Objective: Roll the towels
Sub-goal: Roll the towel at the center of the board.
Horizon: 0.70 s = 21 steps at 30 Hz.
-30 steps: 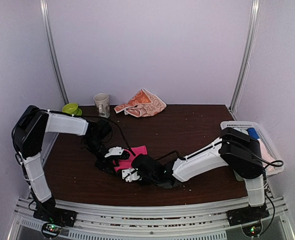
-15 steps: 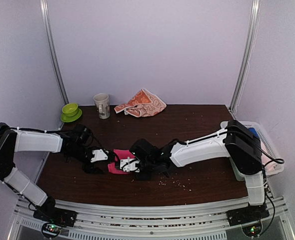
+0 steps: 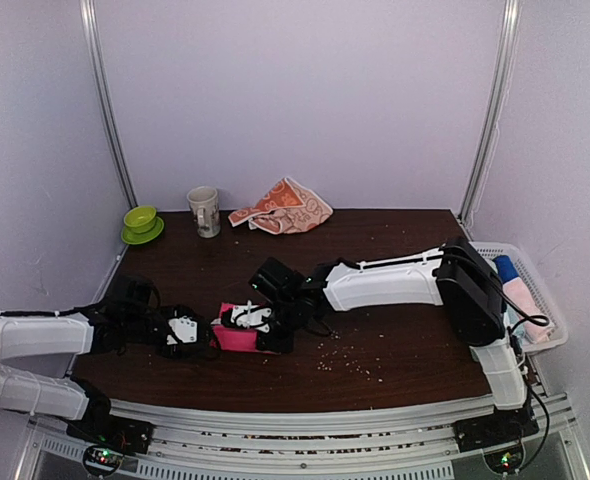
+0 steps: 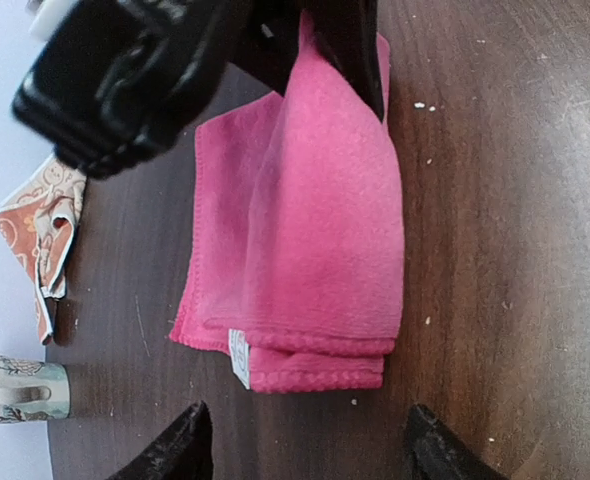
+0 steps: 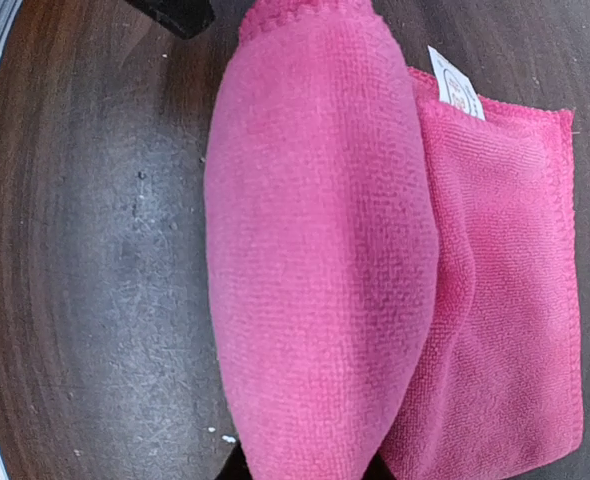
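Near the front edge of the dark wooden counter point(image 3: 375, 260), a little left of the middle, lies the pink towel point(image 3: 237, 340). It is partly rolled: seen from the right wrist, a thick roll point(image 5: 320, 250) lies along one side, and the rest of the cloth is flat on the counter beside it, with a small white label point(image 5: 455, 90) at its edge. The right end effector point(image 3: 247, 322) reaches in from the right side and is closed on this towel, with the rolled part between its fingers. The left arm lies low along the left side of the counter. The left end effector point(image 3: 185, 328) is just beside the towel and does not touch it. From the left wrist view its two black fingertips point(image 4: 190, 450) stand wide apart with only bare wood between them, and the towel point(image 4: 305, 230) is a little beyond them. The orange towel point(image 3: 283, 208) with the white prints is well apart from all this, crumpled at the far edge of the counter against the wall. Left of it stands a mug point(image 3: 204, 210), and further left a green cup point(image 3: 140, 220) on a green saucer. A white basket point(image 3: 495, 248) sits at the right edge of the counter, with a blue roll and a pale pink roll inside.
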Each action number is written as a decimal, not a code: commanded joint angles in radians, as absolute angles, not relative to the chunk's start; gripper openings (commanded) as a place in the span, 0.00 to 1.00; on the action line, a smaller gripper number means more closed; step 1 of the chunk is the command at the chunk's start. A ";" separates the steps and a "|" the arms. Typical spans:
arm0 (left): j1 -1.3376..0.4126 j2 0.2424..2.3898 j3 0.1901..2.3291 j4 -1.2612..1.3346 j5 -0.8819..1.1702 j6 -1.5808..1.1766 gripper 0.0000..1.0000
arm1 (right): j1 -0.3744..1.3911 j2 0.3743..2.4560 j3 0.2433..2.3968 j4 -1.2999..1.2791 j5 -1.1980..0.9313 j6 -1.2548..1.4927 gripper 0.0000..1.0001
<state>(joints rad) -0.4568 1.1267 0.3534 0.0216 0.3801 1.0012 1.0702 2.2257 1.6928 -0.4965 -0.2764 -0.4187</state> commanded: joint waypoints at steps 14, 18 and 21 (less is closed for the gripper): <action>-0.623 1.104 0.250 0.262 0.269 1.051 0.66 | 0.980 2.435 1.922 -0.784 -0.579 -0.249 0.15; -0.678 1.125 0.224 0.369 0.179 1.033 0.66 | 0.972 2.457 1.952 -0.801 -0.596 -0.241 0.15; -0.687 1.115 0.203 0.419 0.172 1.042 0.68 | 0.966 2.473 1.970 -0.814 -0.614 -0.238 0.15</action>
